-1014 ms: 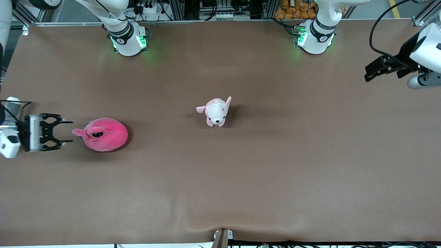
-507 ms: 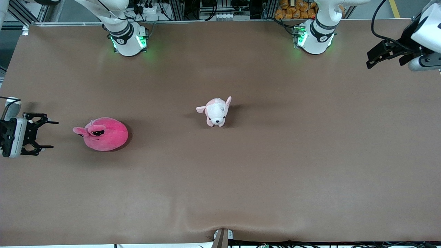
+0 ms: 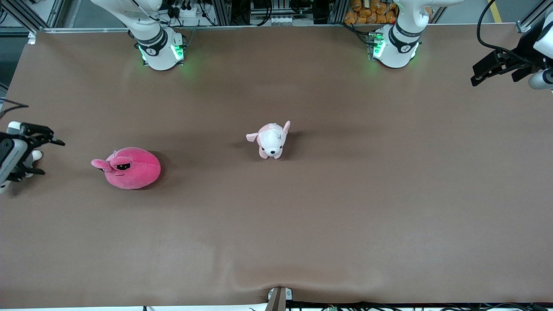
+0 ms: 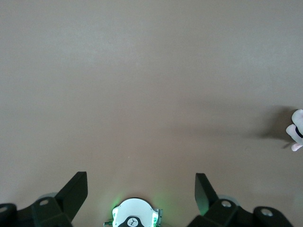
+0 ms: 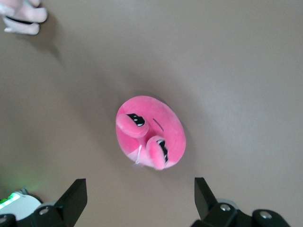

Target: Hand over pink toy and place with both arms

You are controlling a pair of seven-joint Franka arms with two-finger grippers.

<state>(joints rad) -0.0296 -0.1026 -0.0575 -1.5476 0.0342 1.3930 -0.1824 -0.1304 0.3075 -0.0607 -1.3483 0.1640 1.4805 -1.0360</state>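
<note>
The pink toy (image 3: 129, 167) lies on the brown table toward the right arm's end, its eyes facing that end. It also shows in the right wrist view (image 5: 150, 130). My right gripper (image 3: 51, 157) is open and empty, up in the air over the table's edge at the right arm's end, apart from the toy; its wrist view (image 5: 140, 187) shows the jaws wide with only table between them. My left gripper (image 3: 476, 78) is open and empty, over the table's edge at the left arm's end; its wrist view (image 4: 141, 182) shows bare table.
A small pale pink-and-white puppy plush (image 3: 271, 140) stands at the table's middle; its edge shows in the left wrist view (image 4: 297, 135) and the right wrist view (image 5: 21, 16). The two arm bases (image 3: 160, 49) (image 3: 394, 45) stand along the table's farther edge.
My right gripper has drawn away from the pink toy toward the right arm's end of the table. My left gripper has drawn toward the left arm's end. The toy lies still.
</note>
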